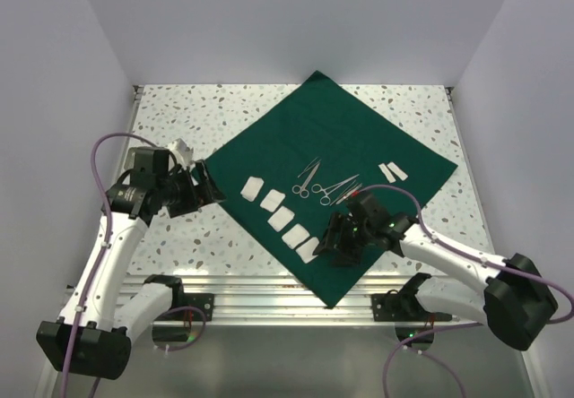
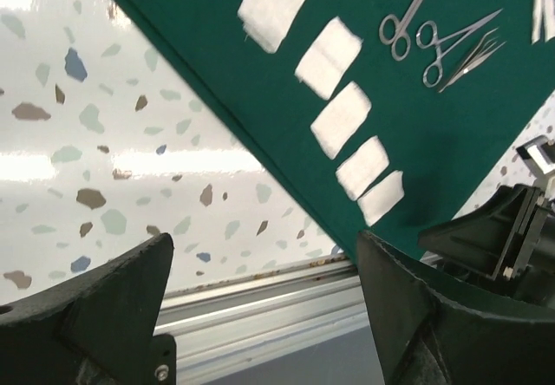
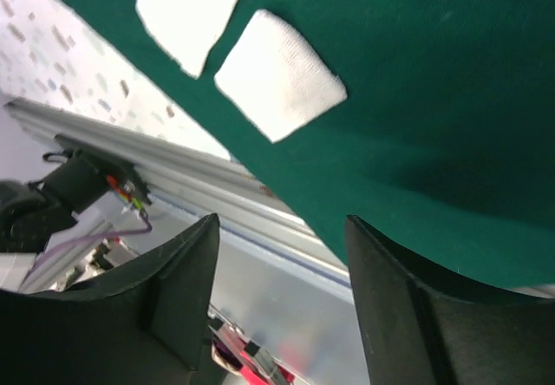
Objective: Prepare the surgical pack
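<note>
Green drape (image 1: 359,138) spread flat on table (image 1: 179,120), gauze squares (image 1: 280,219) and instruments (image 1: 325,185) laid in middle, probably for wrapping. Left gripper (image 1: 212,186) wide open, empty, at left corner. Right gripper (image 1: 330,242) open, empty, over near edge, seemingly ready for folding.

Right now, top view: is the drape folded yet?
No, the drape lies spread flat, with gauze squares and instruments laid out on it.
</note>
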Robot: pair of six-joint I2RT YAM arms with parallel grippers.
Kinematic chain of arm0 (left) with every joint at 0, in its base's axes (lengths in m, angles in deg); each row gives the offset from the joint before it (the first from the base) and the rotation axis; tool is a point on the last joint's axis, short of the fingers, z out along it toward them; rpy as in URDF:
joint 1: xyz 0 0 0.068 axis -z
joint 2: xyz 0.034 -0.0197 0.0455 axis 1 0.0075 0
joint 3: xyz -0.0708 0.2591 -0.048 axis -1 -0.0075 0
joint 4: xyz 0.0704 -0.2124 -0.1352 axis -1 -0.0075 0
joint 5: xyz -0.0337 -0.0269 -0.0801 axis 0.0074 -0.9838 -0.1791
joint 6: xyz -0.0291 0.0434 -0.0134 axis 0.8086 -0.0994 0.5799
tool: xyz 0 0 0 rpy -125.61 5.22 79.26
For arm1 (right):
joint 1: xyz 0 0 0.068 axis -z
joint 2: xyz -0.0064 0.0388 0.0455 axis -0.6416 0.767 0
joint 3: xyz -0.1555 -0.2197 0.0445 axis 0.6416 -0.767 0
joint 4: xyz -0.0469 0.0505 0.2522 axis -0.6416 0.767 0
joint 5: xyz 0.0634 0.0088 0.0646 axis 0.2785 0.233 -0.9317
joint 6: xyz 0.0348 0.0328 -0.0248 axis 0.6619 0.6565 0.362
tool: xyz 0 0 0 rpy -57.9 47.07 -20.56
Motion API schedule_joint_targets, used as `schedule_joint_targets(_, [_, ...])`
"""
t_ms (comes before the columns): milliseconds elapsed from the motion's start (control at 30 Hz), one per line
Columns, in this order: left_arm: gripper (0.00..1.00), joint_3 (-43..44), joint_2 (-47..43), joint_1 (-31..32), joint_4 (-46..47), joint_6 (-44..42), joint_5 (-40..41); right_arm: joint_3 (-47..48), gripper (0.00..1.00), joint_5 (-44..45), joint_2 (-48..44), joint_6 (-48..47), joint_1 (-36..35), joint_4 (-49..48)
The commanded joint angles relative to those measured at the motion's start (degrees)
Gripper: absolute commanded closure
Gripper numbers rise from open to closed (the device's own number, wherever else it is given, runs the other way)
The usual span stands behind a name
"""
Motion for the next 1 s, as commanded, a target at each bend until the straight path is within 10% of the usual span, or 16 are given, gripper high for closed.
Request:
schedule_joint_targets(0, [0.11, -1.67, -0.60, 0.62, -3.87, -2.18, 1.77, 0.41, 0.38, 5.49, 3.78, 5.39, -2.28, -6.81])
schedule_joint_targets(967, [0.16, -0.62, 3.79, 1.41, -2.90, -3.23, 0.18, -7.49, 0.55, 15.15, 3.44, 12.07, -4.22, -16.75])
